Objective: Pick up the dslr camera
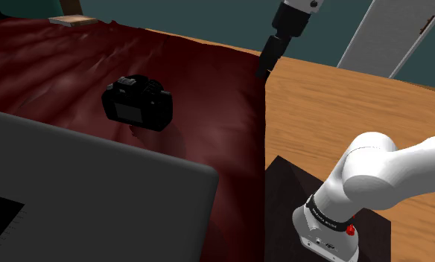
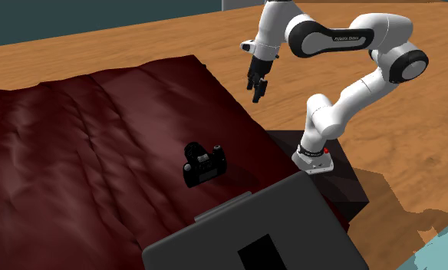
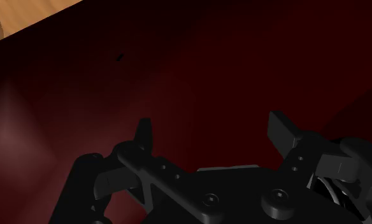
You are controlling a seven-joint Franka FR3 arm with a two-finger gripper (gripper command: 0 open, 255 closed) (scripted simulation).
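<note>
The pincer (image 3: 213,133) is open, its two black fingers standing well apart with nothing between them but dark red cloth (image 3: 197,70) far below. In the shoulder view the pincer (image 1: 263,73) hangs in the air, pointing down, over the edge where the cloth (image 1: 208,126) meets the wooden floor (image 1: 343,104). The second exterior view shows the pincer (image 2: 257,93) high above that same edge, on the end of the white arm (image 2: 345,38).

The camera (image 1: 138,103) is black and sits upright on the wrinkled cloth, its back screen turned toward the shoulder view. It is well apart from the pincer, to the shoulder view's left of it and lower. In the second exterior view the camera (image 2: 204,163) lies between the pincer and a dark grey box (image 2: 215,238), near the box's upper edge.

The arm's base stands on a dark stand (image 2: 349,188) on the floor, just beside the cloth's edge and the grey box (image 1: 82,193).
</note>
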